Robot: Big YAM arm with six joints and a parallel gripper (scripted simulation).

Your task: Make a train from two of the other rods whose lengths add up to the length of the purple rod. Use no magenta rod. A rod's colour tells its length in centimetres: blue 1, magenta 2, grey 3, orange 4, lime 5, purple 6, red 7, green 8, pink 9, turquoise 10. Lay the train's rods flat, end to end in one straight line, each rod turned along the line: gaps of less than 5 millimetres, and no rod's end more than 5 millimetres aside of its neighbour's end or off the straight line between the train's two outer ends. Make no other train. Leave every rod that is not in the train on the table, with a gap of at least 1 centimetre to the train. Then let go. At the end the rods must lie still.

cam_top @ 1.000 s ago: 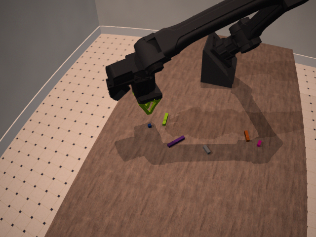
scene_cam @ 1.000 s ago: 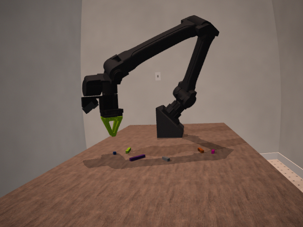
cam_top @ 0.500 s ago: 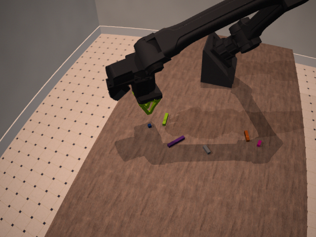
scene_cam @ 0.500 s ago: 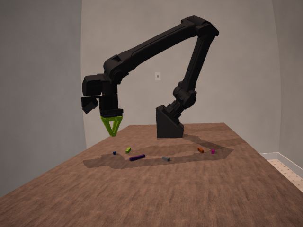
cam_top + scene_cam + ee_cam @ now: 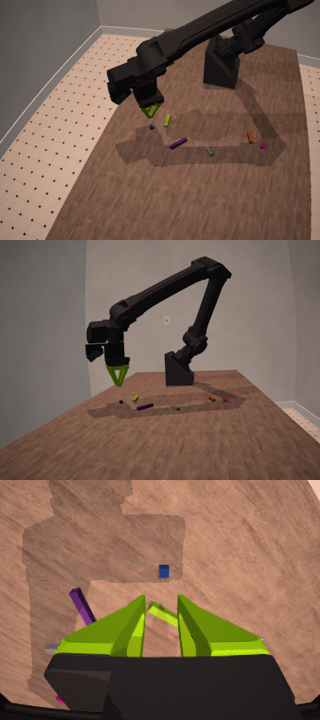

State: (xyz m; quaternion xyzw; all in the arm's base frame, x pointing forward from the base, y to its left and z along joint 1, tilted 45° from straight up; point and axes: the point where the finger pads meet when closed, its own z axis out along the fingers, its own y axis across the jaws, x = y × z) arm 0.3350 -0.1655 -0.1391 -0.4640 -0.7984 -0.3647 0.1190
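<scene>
The purple rod (image 5: 178, 143) lies flat near the table's middle. It also shows in the wrist view (image 5: 83, 606). The lime rod (image 5: 167, 120) lies just behind it, and the small blue rod (image 5: 151, 126) lies to the lime rod's left, apart from it. The grey rod (image 5: 209, 151) lies right of the purple rod. The orange rod (image 5: 249, 137) and the magenta rod (image 5: 262, 145) lie further right, close together. My gripper (image 5: 149, 116) hangs well above the table, over the blue rod (image 5: 164, 571) and the lime rod (image 5: 163, 615). Its fingers stand narrowly open and hold nothing.
The arm's black base (image 5: 219, 67) stands at the back of the table. The table's left edge is close to the blue rod, with tiled floor beyond it.
</scene>
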